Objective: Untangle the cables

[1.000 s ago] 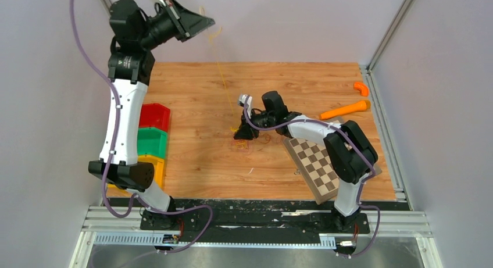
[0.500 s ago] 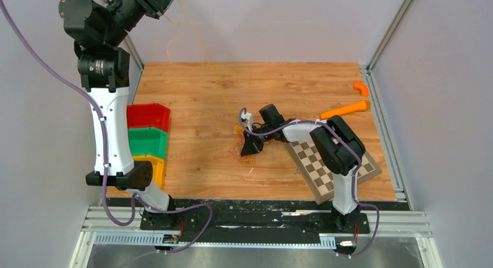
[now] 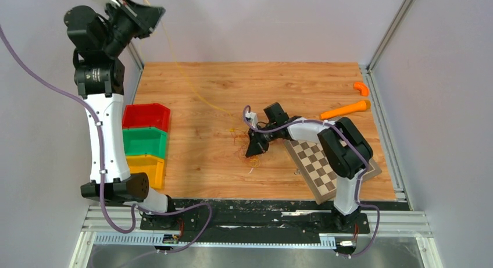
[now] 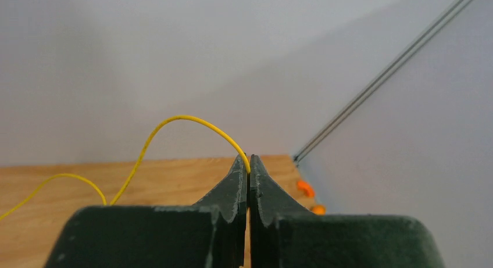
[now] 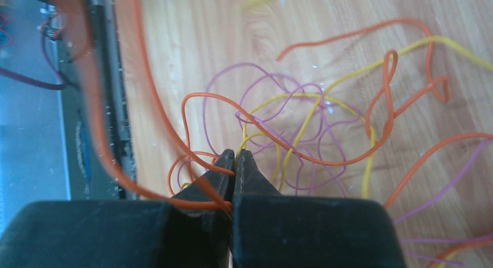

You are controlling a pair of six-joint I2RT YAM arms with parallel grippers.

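Left hand (image 4: 249, 163) high up, yellow cable (image 4: 181, 117) between its fingertips.

Wooden table (image 3: 197, 88), tangled cables (image 3: 243, 145), chessboard (image 3: 317, 163), 3 bins (image 3: 145, 143)

Top external: fixed, high behind arm bases, faces down, far off, takes in whole table (image 3: 192, 88)
Left wrist: high up, sights along left claw (image 4: 249, 166) toward back wall (image 4: 174, 59), table only strip below tips
Right wrist: very near, sights past right claw (image 5: 234, 160) down onto cables (image 5: 302, 128) just ahead of tips
Shared: top view holds same cables at right claw, same orange pieces (image 4: 305, 188) right of left claw
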